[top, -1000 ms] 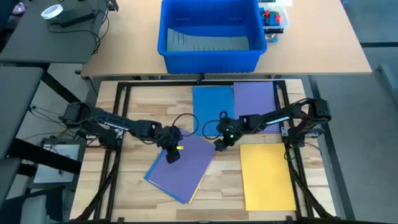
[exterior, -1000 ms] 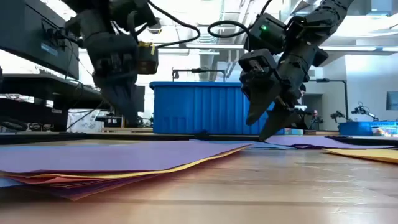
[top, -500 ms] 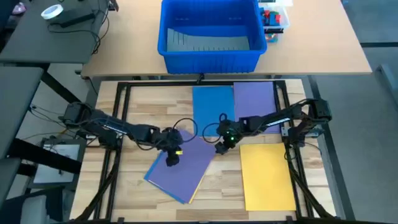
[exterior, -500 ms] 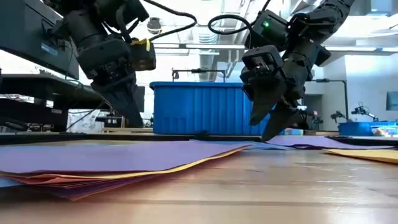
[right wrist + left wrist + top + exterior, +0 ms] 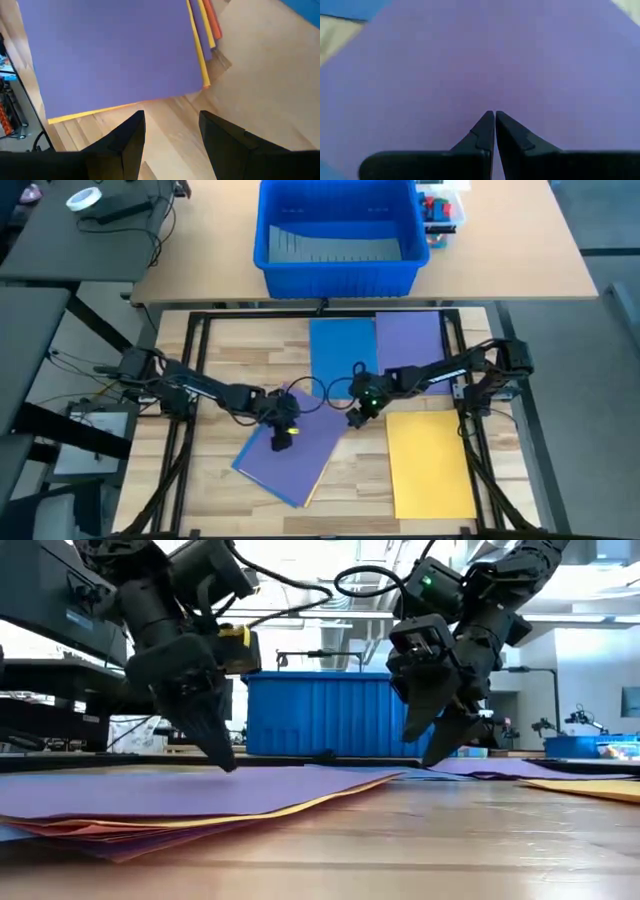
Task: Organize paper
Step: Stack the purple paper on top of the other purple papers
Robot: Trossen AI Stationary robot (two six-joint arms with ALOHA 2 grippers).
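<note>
Wooden table [image 5: 225, 350] boards carry a skewed paper stack [image 5: 292, 448] at the left with a purple sheet [image 5: 300, 442] on top, where the left gripper [image 5: 283, 438] presses down with its fingers clenched together. To its right the right gripper [image 5: 354, 416] hovers spread apart beside the stack's corner, then a blue sheet [image 5: 340, 352], another purple sheet [image 5: 410, 340] and a yellow sheet [image 5: 428, 460] lie flat.

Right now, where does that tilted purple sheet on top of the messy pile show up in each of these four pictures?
High view: tilted purple sheet, lower middle, under the left hand.
Low view: the broad purple layer on the left.
Left wrist view: it fills the picture, behind the shut fingers.
Right wrist view: the big sheet, with yellow edges peeking out.
Shared landmark: the blue bin, seen in the high and low views.
</note>
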